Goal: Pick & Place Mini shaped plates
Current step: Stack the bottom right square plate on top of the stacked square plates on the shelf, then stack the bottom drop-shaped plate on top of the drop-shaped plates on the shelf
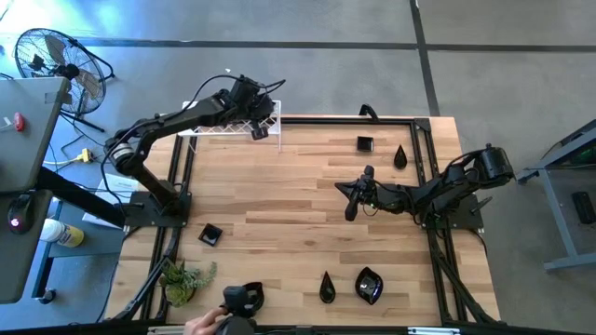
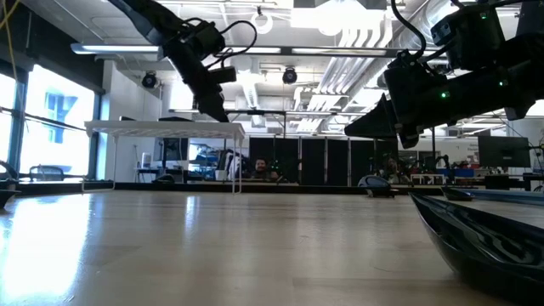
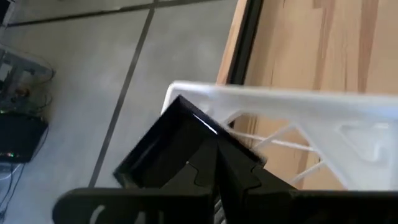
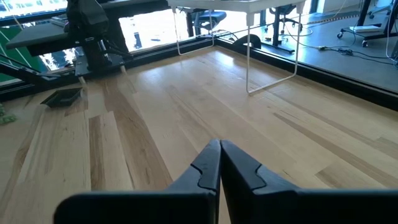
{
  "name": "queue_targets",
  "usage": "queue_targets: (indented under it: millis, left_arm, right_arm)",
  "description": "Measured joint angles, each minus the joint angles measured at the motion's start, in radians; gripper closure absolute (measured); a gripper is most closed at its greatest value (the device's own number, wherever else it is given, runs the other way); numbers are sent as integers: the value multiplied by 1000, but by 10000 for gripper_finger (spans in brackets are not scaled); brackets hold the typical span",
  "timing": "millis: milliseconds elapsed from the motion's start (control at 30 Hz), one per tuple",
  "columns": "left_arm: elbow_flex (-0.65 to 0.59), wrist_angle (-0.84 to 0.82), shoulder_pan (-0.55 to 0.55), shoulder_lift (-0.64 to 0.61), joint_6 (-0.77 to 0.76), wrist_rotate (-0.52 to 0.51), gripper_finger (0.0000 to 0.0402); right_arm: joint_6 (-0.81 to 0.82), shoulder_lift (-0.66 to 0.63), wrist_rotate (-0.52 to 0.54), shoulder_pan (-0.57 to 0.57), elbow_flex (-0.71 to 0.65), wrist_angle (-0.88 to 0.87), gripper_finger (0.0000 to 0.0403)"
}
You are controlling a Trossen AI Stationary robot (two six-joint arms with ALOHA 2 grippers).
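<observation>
Over far-left rack, left gripper clamps a square plate w/ rack just below; right gripper shut, empty, mid-table.

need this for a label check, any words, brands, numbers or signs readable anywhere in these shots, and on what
None can be read in any view.
The square black plate pinched in the left gripper at the white rack: no marking shows.
Plates on the table and the closed right gripper: plain black, no lettering visible.
Room beyond the table in the low view: too far and blurred to read.
</observation>
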Motion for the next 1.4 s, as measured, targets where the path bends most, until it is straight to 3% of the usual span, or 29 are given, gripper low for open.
queue_targets:
  millis: [533, 900, 1300, 1400]
  left_arm:
    - [1, -85, -3, -40, -1, -141, 401]
    - [1, -98, -3, -40, -32, 3, 401]
    - [1, -14, -3, -40, -73, 4, 401]
    - [1, 31, -3, -40, -88, 64, 401]
  right_arm:
    - [0, 0, 0, 0, 0, 0, 398]
    - [0, 0, 0, 0, 0, 0, 401]
    - [0, 0, 0, 0, 0, 0, 400]
    - [0, 0, 0, 0, 0, 0, 401]
